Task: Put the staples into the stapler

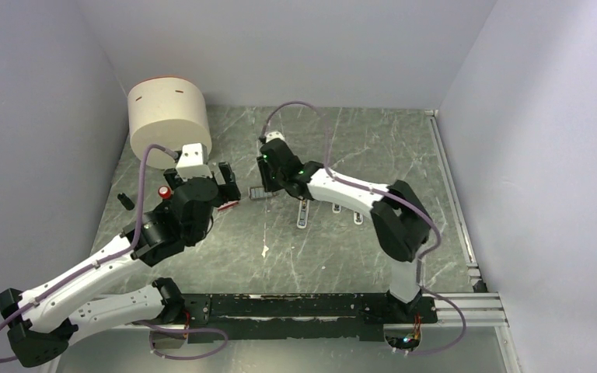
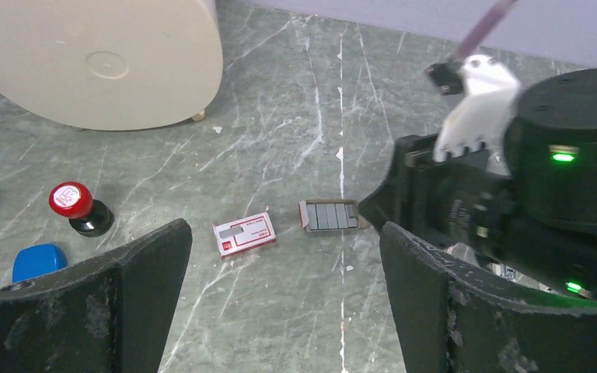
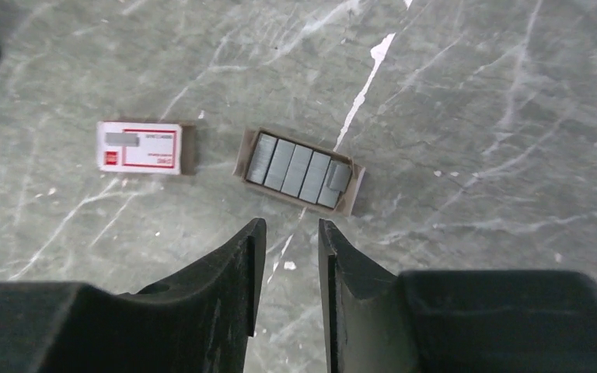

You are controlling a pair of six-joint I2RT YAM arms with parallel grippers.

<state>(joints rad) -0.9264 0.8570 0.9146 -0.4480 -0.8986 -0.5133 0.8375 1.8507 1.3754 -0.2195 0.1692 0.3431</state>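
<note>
The staples (image 3: 298,170) lie as grey strips in their open card tray (image 2: 329,215), (image 1: 258,193). Their red-and-white box (image 3: 139,147) lies just left of the tray (image 2: 244,234). My right gripper (image 3: 289,225) hovers right beside the tray, its jaws a narrow gap apart with nothing between them; it also shows in the top view (image 1: 265,186). My left gripper (image 2: 284,227) is wide open and empty, above and short of the box (image 1: 202,186). The slim white stapler (image 1: 303,214) lies on the table under the right forearm, to the right of the tray.
A big cream cylinder (image 1: 169,116) stands at the back left (image 2: 93,62). A red-capped stamp (image 2: 74,203) and a blue piece (image 2: 39,260) sit left of the box. A short white stubby piece (image 1: 358,217) lies right of the stapler. Grey walls enclose the marble table.
</note>
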